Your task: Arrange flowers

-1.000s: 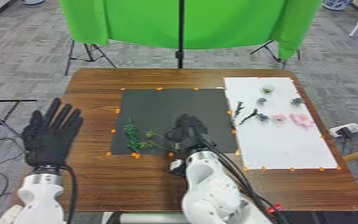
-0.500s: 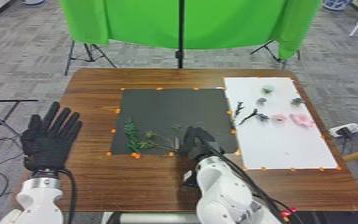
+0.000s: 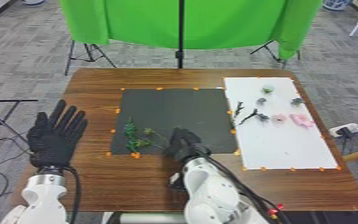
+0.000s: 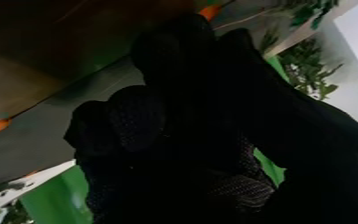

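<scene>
In the head view my right hand is low over the middle of the black sheet's near edge, beside a small green sprig. A darker green sprig lies just left of it. In the right wrist view my right hand has curled fingers, and its forefinger and thumb are near a thin stem and leaves. On the white sheet lie dark twigs, pink flowers and small grey-green blooms. My left hand is held over the table's left edge, fingers straight.
Orange tape pieces hold down the edges of both sheets on the brown table. Behind the table stand a green cloth and thin black stands.
My right hand went slightly right, then back left. The small green sprig beside it stayed close to the darker sprig. My left hand has moved only slightly.
</scene>
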`<action>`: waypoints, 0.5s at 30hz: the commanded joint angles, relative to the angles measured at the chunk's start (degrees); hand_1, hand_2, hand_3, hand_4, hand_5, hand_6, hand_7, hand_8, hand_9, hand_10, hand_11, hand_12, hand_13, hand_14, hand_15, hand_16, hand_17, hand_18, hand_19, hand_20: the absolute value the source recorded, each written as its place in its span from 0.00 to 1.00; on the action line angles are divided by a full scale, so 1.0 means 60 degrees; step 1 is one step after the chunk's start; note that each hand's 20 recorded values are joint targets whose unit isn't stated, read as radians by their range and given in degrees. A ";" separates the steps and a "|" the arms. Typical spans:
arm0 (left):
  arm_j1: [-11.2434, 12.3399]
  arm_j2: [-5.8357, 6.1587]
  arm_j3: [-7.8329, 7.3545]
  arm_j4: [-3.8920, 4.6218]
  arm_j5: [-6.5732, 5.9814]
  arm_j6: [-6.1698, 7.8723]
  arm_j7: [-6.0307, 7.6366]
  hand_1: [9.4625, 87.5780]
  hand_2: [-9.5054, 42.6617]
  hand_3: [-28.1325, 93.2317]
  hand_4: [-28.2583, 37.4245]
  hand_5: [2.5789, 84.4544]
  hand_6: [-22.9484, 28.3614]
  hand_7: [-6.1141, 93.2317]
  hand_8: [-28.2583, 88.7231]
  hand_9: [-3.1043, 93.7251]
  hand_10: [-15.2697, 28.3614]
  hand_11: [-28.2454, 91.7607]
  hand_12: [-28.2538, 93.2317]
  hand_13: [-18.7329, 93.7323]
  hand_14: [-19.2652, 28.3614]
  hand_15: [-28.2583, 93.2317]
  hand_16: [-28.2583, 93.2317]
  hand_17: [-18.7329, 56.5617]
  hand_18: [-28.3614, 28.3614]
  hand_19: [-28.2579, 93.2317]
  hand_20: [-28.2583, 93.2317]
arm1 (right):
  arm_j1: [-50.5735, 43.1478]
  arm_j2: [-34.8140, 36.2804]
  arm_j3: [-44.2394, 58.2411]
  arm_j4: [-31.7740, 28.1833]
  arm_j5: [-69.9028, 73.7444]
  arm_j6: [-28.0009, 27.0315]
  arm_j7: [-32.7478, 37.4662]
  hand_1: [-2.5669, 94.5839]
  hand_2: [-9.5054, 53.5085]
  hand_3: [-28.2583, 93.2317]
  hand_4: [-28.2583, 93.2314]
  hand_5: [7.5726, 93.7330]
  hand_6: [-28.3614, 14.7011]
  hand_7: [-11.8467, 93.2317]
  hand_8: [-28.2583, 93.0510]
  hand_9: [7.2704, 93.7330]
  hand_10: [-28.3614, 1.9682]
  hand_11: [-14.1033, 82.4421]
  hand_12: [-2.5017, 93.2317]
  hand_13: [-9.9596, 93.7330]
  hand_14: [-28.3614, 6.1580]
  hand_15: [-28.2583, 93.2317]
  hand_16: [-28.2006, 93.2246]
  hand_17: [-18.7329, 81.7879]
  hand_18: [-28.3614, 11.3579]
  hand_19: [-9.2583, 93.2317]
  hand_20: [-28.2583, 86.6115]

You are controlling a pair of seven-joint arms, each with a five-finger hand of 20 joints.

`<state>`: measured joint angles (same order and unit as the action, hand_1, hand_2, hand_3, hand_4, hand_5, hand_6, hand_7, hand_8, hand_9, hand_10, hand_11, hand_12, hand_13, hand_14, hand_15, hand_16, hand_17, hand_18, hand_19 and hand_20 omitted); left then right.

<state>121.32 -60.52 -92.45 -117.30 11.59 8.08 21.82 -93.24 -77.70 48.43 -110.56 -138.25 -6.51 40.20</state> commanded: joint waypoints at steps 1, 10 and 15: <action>0.0173 -0.0050 -0.0014 0.0043 -0.0029 0.0062 0.0027 0.17 0.41 0.86 0.00 0.38 0.60 0.12 0.16 0.32 0.66 0.31 0.29 0.34 0.70 0.36 0.21 0.15 0.70 0.42 0.29 | -0.0140 0.0117 0.0071 0.0176 -0.0008 -0.0104 0.0212 0.53 0.00 0.96 0.00 0.82 0.51 0.41 0.34 0.76 0.30 0.52 0.49 0.70 0.25 0.89 0.47 0.53 0.00 1.00 0.74; 0.0510 -0.0201 -0.0226 -0.0096 -0.0065 0.0067 0.0278 0.17 0.41 0.86 0.00 0.38 0.60 0.13 0.16 0.32 0.67 0.32 0.29 0.34 0.71 0.36 0.21 0.14 0.71 0.42 0.29 | -0.0129 0.0930 0.1432 -0.0714 0.0397 0.0766 0.0850 0.47 0.00 0.92 0.03 0.78 0.53 0.51 0.38 0.73 0.24 0.64 0.39 0.71 0.25 0.89 0.47 0.54 0.00 1.00 0.75; 0.0605 -0.0223 -0.0271 -0.0150 -0.0102 0.0050 0.0354 0.17 0.41 0.86 0.00 0.39 0.60 0.13 0.16 0.32 0.68 0.32 0.29 0.34 0.71 0.37 0.21 0.14 0.71 0.43 0.29 | -0.0086 0.1461 0.2267 -0.0715 -0.0560 0.1734 0.0965 0.45 0.00 0.88 0.04 0.72 0.52 0.58 0.36 0.70 0.21 0.69 0.35 0.70 0.26 0.89 0.48 0.54 0.00 1.00 0.76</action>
<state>123.21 -61.19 -93.83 -117.89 11.46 8.08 23.20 -94.56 -74.13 55.71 -114.37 -134.76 -3.73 44.55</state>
